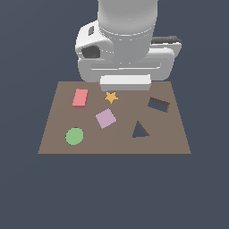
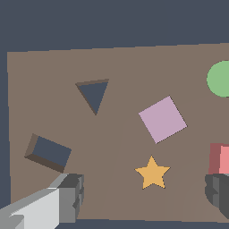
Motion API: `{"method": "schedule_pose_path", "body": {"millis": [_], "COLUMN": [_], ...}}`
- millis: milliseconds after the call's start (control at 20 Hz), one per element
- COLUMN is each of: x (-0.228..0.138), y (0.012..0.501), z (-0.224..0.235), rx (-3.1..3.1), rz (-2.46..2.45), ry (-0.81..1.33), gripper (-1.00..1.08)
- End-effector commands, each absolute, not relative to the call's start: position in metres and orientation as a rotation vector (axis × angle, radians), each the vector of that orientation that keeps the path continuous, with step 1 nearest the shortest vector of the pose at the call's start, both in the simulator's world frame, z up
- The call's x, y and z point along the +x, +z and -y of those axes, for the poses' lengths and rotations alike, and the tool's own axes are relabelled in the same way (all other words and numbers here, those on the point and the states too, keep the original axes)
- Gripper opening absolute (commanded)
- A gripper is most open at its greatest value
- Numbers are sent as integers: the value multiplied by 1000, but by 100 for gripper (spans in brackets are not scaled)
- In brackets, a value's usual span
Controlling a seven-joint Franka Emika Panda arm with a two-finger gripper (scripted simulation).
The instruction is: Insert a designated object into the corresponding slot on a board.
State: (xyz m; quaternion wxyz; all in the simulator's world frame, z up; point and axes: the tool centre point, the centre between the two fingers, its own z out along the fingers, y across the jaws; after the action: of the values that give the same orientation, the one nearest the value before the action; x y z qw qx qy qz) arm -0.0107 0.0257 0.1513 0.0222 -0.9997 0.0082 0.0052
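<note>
On the board point(image 1: 114, 143), a flat brown panel, the red block point(image 1: 80, 98) lies flat toward the exterior view's left, near the far edge. Just beside it, toward the exterior view's right, sits a small orange star point(image 1: 111, 96). A lilac square point(image 1: 106, 118), turned at an angle, lies nearer the middle, and a green disc point(image 1: 74, 136) lies near the front left corner in the exterior view.

The slot point(image 1: 159, 104), a dark rectangular hole set slightly askew, is on the exterior view's right side of the board, well apart from the block, with the star and square between them. A dark triangular hole point(image 1: 140, 130) lies in front of the slot, nearer the camera.

The white arm point(image 1: 127, 40) stands over the far edge of the board. In the wrist view the hand point(image 2: 145, 197) is spread wide, its two fingers point(image 2: 71, 197) far apart with the star between them. It holds nothing. One finger hangs close to the slot point(image 2: 48, 152); the other sits at the frame's edge, next to the block point(image 2: 220, 159). Whether that finger touches the block cannot be told. Only part of the block and part of the disc point(image 2: 220, 78) show in the wrist view.
</note>
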Motion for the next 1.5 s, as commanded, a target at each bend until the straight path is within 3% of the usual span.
{"method": "schedule_pose_path", "body": {"millis": [0,400,1100,1450], "x": [-11,-18,-52,-55], "y": [151,135,59,50], "z": [-26,-2,115,130], "rx": [-3097,-3104,-3137,-3140], "rz": [-25,-38,-101,-110], "ry": [16,14,3,0], "gripper": [100,100,100,100]}}
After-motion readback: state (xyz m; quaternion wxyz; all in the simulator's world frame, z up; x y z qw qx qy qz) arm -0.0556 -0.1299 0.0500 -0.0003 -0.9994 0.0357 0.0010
